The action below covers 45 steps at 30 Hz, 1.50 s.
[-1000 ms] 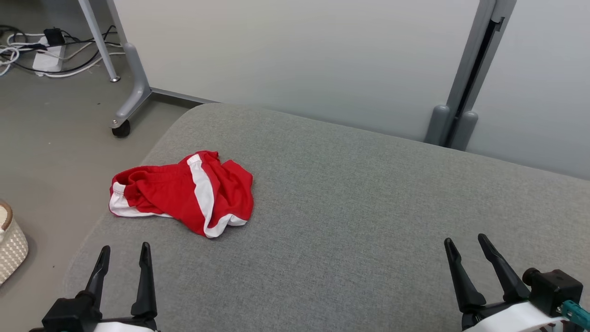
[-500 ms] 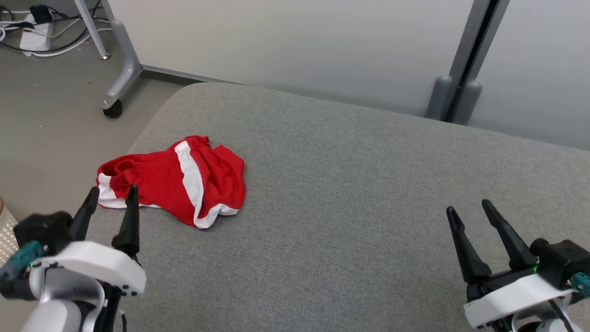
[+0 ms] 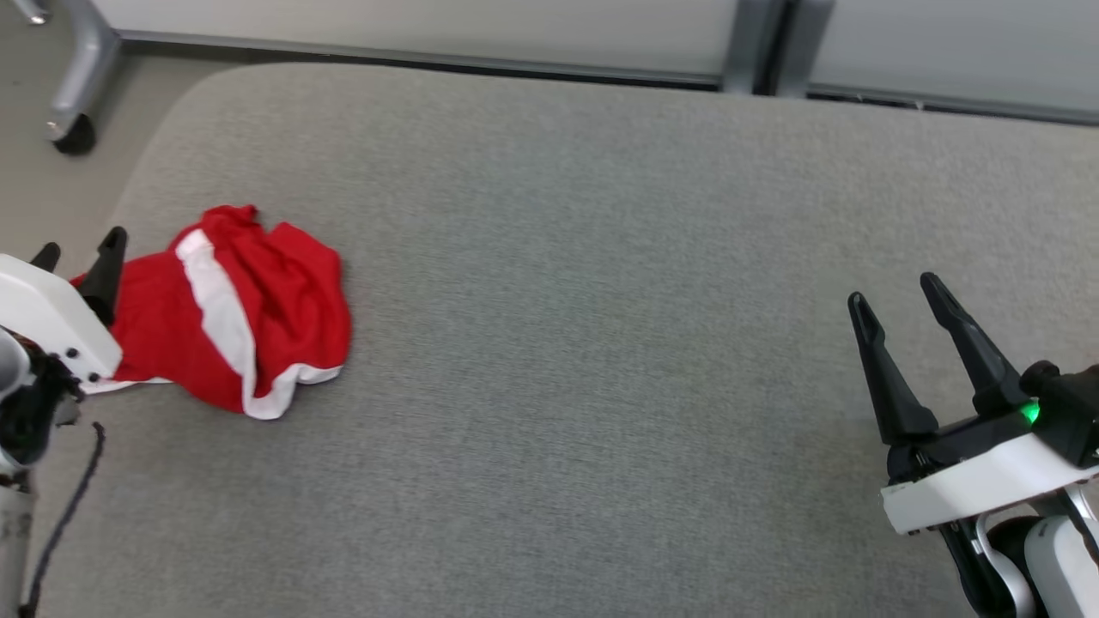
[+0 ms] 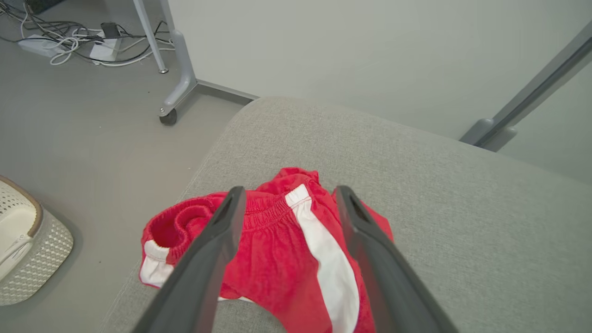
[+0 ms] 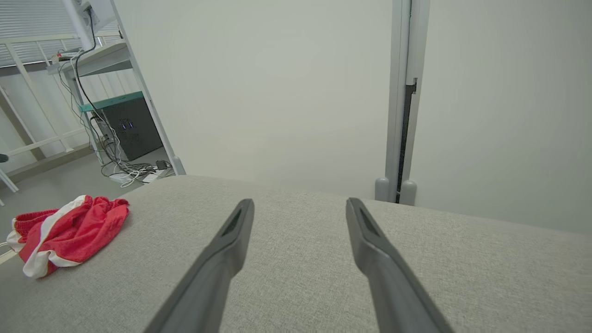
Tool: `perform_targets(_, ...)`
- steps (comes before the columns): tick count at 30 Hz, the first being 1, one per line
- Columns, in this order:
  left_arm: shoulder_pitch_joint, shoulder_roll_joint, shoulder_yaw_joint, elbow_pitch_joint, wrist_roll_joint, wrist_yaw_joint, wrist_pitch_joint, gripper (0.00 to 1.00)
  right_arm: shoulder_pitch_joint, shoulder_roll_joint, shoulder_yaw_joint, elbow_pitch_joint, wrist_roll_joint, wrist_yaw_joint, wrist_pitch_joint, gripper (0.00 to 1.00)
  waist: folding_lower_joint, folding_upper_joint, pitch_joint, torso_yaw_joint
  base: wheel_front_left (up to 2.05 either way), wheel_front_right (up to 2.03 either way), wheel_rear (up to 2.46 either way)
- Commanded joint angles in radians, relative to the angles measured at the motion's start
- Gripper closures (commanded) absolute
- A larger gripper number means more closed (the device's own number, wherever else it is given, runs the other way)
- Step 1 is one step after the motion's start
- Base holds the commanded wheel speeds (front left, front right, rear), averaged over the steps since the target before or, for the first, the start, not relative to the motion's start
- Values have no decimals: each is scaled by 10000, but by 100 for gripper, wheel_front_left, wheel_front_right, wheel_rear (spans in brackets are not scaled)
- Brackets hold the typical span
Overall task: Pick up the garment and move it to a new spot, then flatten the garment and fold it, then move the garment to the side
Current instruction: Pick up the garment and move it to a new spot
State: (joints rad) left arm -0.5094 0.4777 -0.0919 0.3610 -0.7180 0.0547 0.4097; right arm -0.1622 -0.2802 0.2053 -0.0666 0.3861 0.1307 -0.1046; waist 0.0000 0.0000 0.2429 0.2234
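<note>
hovering at frame left, the left gripper (image 3: 79,244) is spread wide beside the red shorts (image 3: 258,309), holding nothing. the shorts lie near the left edge of the cushion (image 3: 601,257); bare room rightward.

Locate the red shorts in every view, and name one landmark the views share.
Head view: shorts at middle left, just beyond the left tool.
Left wrist view: shorts at bottom centre, framed by that tool's fingers.
Right wrist view: shorts at lower left.
Shared landmark: the grey cushion; the shorts lie near its left end.
</note>
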Motion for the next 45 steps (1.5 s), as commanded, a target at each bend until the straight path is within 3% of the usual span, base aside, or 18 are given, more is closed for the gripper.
perform_targets(1, -190, 32, 38, 111, -66, -48, 17, 0, -107, -54, -17, -49, -36, 3, 12, 0, 0, 0, 486, -477, 0, 0, 0)
perform_targets(11, -970, -271, -12, 3291, -478, -553, 16, 0, -720, -228, 274, -49, 54, 3, -122, 0, 0, 0, 1187, -1393, 0, 0, 0)
perform_targets(17, -817, -517, -350, 4770, -557, -609, 801, 0, -749, -169, 314, 71, 120, 3, -221, 0, 0, 0, 1195, -1644, 0, 0, 0)
perform_targets(18, -812, -500, -368, 4866, -567, -648, 812, 9, -721, -153, 307, 91, 131, 3, -253, 0, 0, 0, 1174, -1656, 0, 0, 0)
perform_targets(20, -828, -488, -370, 4973, -587, -719, 737, 98, -655, -143, 279, 147, 137, 3, -288, 0, 0, 0, 1116, -1655, 0, 0, 0)
perform_targets(21, -854, -461, -373, 4984, -567, -759, 662, 100, -625, -127, 272, 177, 136, 3, -300, 0, 0, 0, 1072, -1642, 0, 0, 0)
perform_targets(33, -1056, 65, -969, 4061, 254, -1323, -578, 100, -348, 291, 498, 805, 233, 3, -611, 0, 0, 0, -335, -1671, 0, 0, 0)
perform_targets(40, -679, 326, -1461, 2231, 694, -1372, -481, 100, 75, 562, 404, 1278, 331, 3, -847, 0, 0, 0, -1375, -1971, 0, 0, 0)
perform_targets(45, 33, 427, -1665, -106, 693, -1171, 10, 100, 469, 751, 253, 1498, 344, 3, -997, 0, 0, 0, -2097, -2392, 0, 0, 0)
